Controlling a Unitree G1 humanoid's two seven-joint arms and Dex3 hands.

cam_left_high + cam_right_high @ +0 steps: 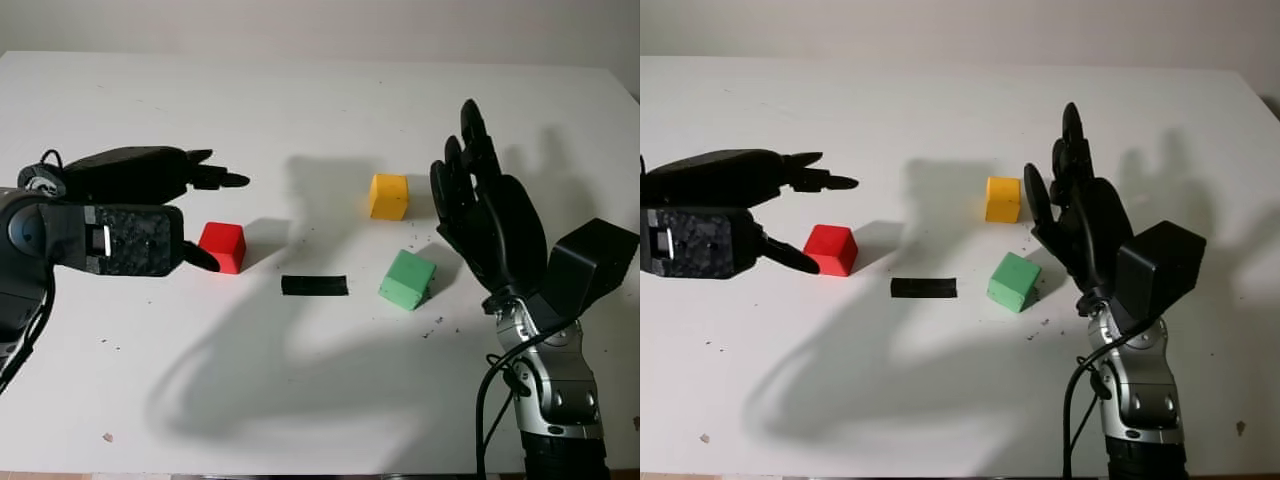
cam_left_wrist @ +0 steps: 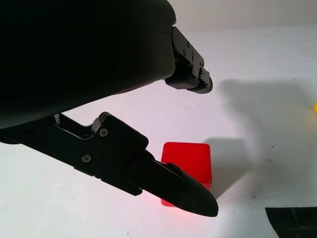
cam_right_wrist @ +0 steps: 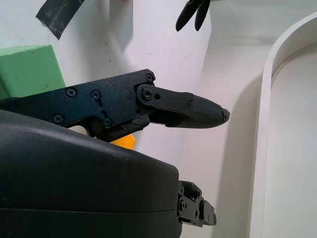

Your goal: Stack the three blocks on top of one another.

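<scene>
Nearest the camera, the right hand (image 1: 478, 190) is raised above the white surface (image 1: 320, 380) at the right, open and holding nothing, just right of the green block (image 1: 407, 279). That block sits slightly tilted on the surface, in front of the yellow block (image 1: 389, 196) and apart from it. A strip of black tape (image 1: 315, 286) lies flat between the green block and the red block (image 1: 223, 246). All three blocks stand separate, none stacked. The left hand (image 1: 200, 215) is at the left, open, one finger (image 2: 173, 186) close beside the red block; contact cannot be determined.
</scene>
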